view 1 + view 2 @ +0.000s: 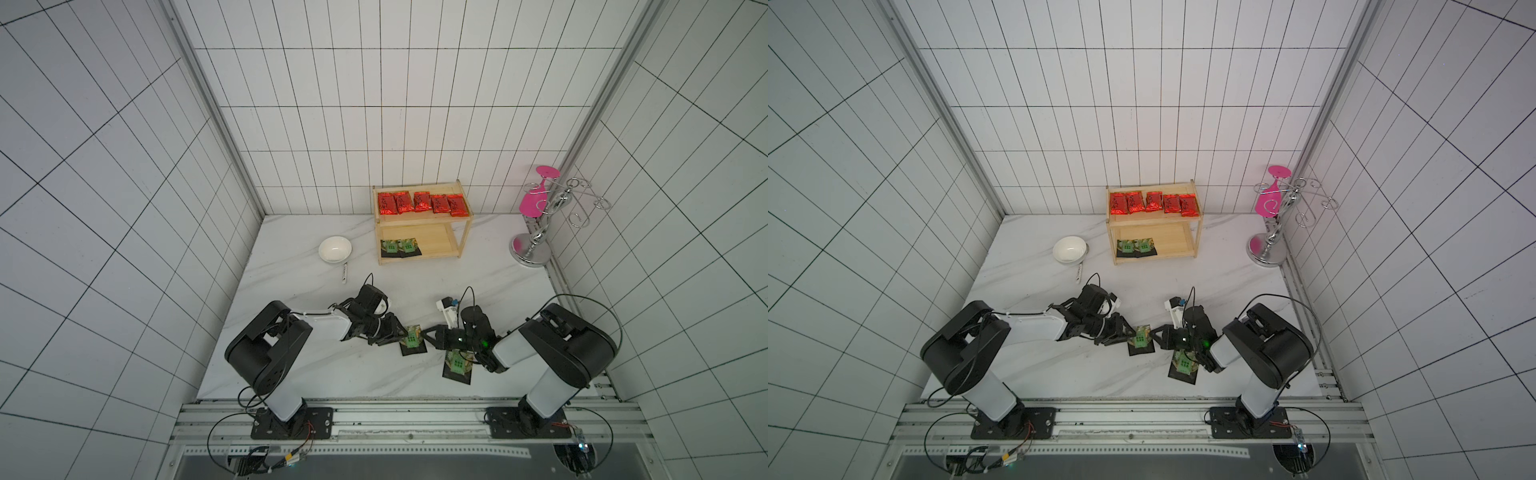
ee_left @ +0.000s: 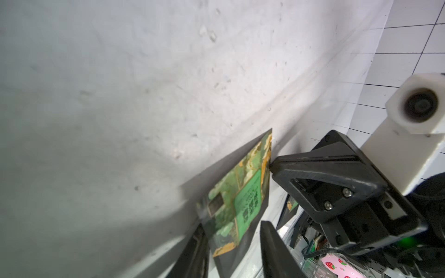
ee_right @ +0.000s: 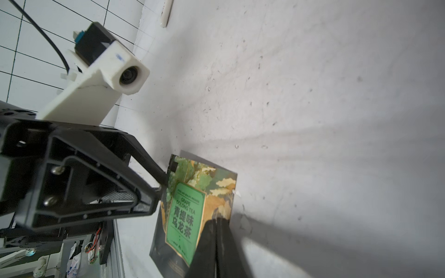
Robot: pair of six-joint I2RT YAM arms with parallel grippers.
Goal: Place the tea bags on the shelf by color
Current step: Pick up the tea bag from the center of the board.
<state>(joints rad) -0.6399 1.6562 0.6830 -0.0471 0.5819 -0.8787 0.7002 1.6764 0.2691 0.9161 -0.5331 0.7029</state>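
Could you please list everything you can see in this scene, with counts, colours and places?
red tea bags: five, shiny red, in a row on the shelf's upper board
black tea bags: four, black with green labels; two on the lower board, two near the table's front by the tools
shelf: one, light wood, back of the table
bowl: one, white, beside the shelf
spoon: one, white, in front of the bowl
stand: one, chrome, back right corner
glass: one, pink, hanging on the stand
table: one, white marble
left tool: one, black, at one edge of a black tea bag
right tool: one, black, shut on its opposite edge
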